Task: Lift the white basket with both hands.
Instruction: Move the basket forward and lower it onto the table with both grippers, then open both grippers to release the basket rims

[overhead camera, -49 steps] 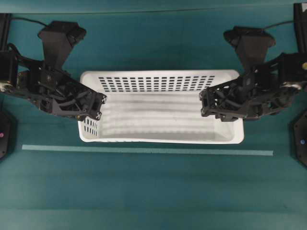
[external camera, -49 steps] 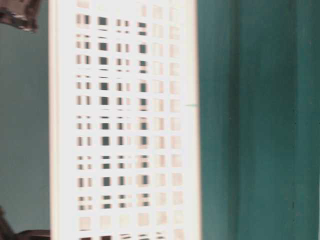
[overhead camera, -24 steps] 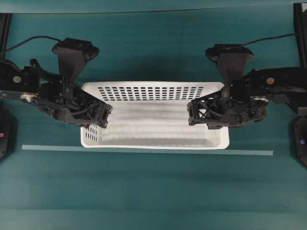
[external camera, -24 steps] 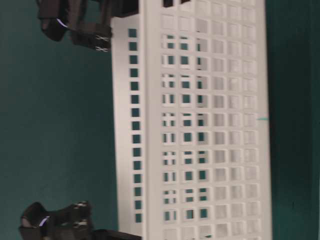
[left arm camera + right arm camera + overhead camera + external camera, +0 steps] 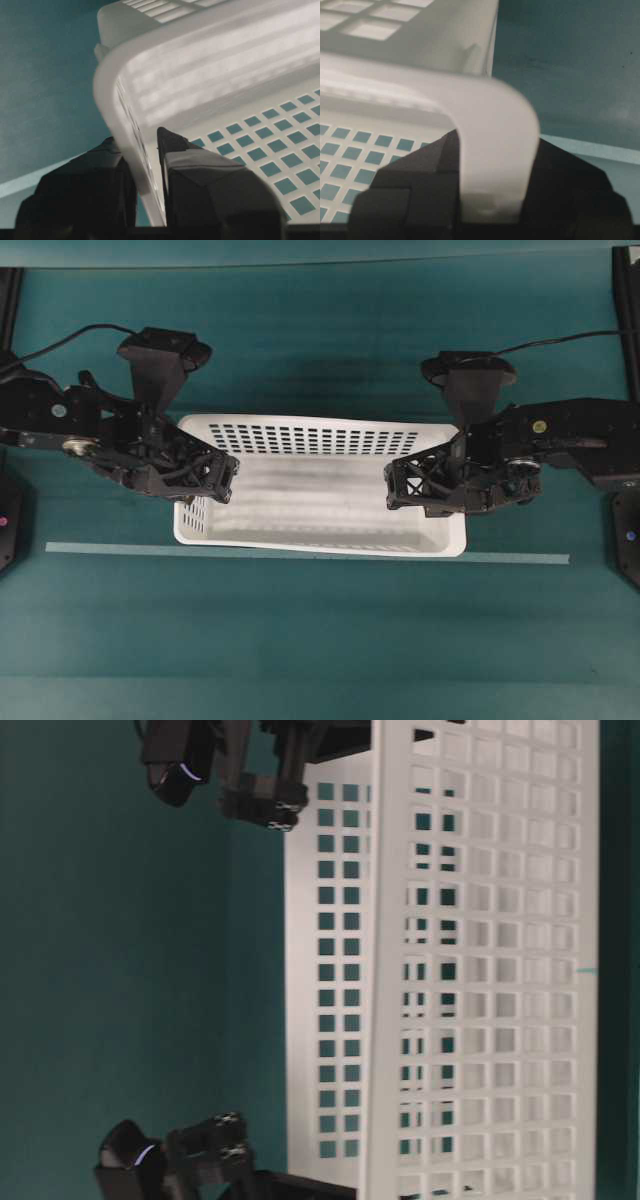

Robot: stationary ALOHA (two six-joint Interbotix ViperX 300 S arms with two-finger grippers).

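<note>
The white basket point(image 5: 320, 502) hangs between my two grippers over the teal table, its slotted long side showing in the table-level view point(image 5: 480, 970). My left gripper point(image 5: 215, 480) is shut on the basket's left end wall. In the left wrist view point(image 5: 137, 137) one finger is inside and one outside the rolled rim point(image 5: 200, 45). My right gripper point(image 5: 405, 485) is shut on the right end wall. In the right wrist view point(image 5: 492, 145) the rim point(image 5: 490, 110) runs between both fingers. I cannot tell whether the floor of the basket touches the table.
A pale tape strip point(image 5: 300, 554) runs across the table just in front of the basket. Black arm bases stand at the left edge point(image 5: 6, 520) and the right edge point(image 5: 626, 540). The teal table point(image 5: 320, 640) stretches in front of the tape.
The basket looks smaller from overhead and has shifted right in the table-level view: it has sunk lower, both grippers still shut on it. Both arms have drawn inward.
</note>
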